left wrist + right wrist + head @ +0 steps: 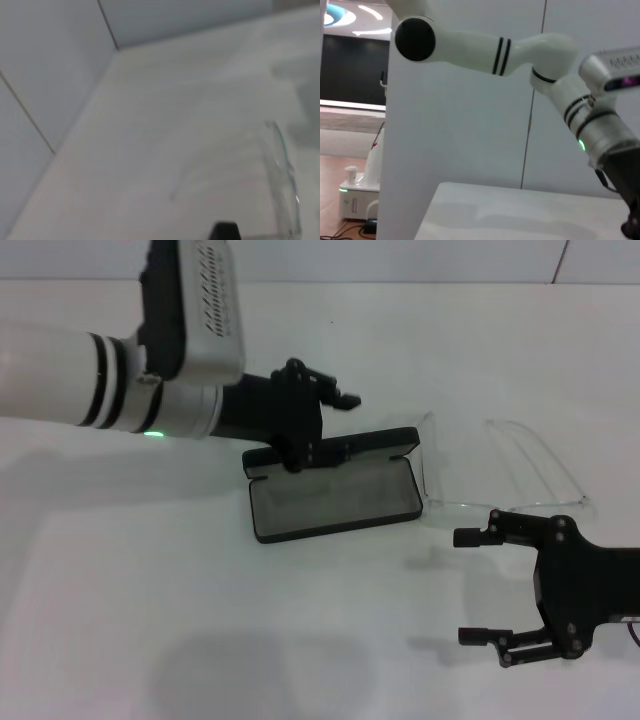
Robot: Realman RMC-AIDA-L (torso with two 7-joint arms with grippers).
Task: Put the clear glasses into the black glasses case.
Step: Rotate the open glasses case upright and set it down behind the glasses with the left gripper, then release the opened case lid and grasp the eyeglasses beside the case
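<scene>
The black glasses case (pixel 335 498) lies open at the table's middle, grey lining up, its lid (pixel 345 448) raised behind. My left gripper (pixel 325 430) is open over the lid's middle, with its lower finger (pixel 298 455) above the lid. The clear glasses (pixel 540 468) lie just right of the case, lens toward me and arms pointing away. They also show in the left wrist view as the clear glasses (pixel 285 175). My right gripper (pixel 462 586) is open with nothing in it, in front of the glasses and near the table's right front.
The white table (pixel 150 590) ends at a wall behind (pixel 300 260). In the right wrist view my left arm (pixel 600 130) reaches over the table (pixel 520 210). A small dark piece (pixel 224 231) shows in the left wrist view.
</scene>
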